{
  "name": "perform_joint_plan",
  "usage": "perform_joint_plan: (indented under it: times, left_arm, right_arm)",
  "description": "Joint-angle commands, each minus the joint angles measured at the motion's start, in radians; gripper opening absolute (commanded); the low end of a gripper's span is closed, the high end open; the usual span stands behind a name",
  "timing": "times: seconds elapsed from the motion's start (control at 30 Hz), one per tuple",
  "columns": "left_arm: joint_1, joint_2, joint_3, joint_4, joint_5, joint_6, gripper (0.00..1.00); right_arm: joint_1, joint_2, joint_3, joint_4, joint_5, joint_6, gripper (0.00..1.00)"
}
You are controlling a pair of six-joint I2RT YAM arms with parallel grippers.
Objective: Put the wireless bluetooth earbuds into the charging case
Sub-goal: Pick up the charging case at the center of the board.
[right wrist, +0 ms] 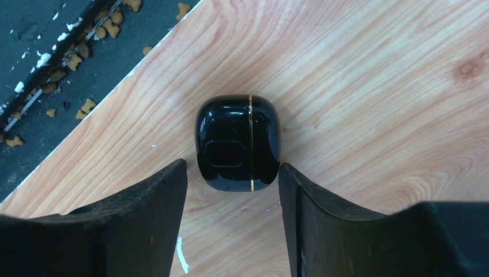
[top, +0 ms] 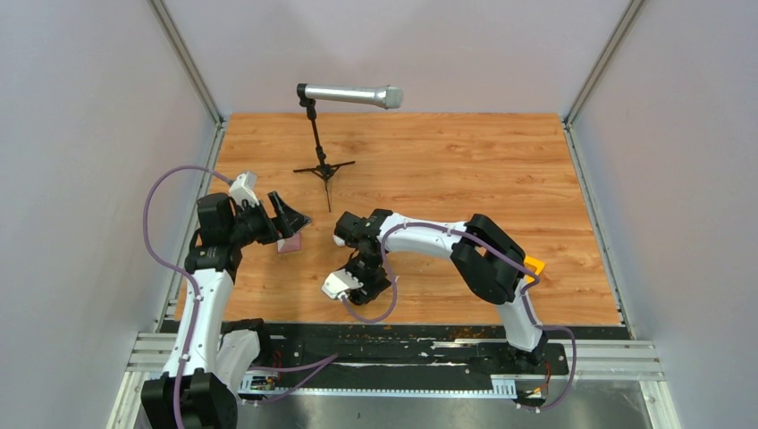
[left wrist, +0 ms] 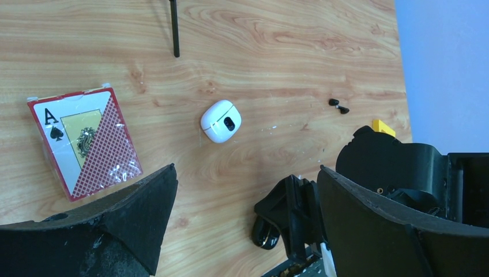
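The wooden bench (top: pixel 447 179) carries everything. A microphone (top: pixel 350 94) on a small tripod stand (top: pixel 322 165) stands well beyond both claws, toward the far side.

The left claw (left wrist: pixel 247 168) hangs above the bench with its fingers spread wide and nothing between them. The right claw (right wrist: pixel 233 164) is low over the bench near its front edge, fingers apart. They straddle the near end of the black charging case (right wrist: pixel 237 143). One finger has a sliver of bench showing between it and the case. The other sits right at the case's side, and contact cannot be told.

A boxed deck of cards (left wrist: pixel 86 141) showing the ace of spades lies flat just ahead of one left-claw finger.

The white charging case (left wrist: pixel 221 120) lies closed ahead of the left claw, roughly in line with the gap between its fingers, apart from both. The black case is closed too, with a thin gold seam line across it, most of its body reaching out past the right claw's fingertips.

A small yellow piece (left wrist: pixel 383 127) peeks out just beyond the right arm's housing.

Two tiny black earbuds (left wrist: pixel 338 105) lie touching on bare wood, ahead of the left claw's other finger and well apart from both cases.
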Motion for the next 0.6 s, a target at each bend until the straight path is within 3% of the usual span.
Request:
perform_joint_plan:
  times: [0.0,0.57]
  left_arm:
    - [0.01,0.001,0.026,0.018,0.015,0.014,0.97]
    - [0.009,0.018,0.009,0.043,0.02,0.0,0.95]
  right_arm:
    - [-0.007,0.0,0.017,0.032,0.004,0.136,0.59]
    - [-0.007,-0.083,-0.164,0.212,-0.049,0.282,0.58]
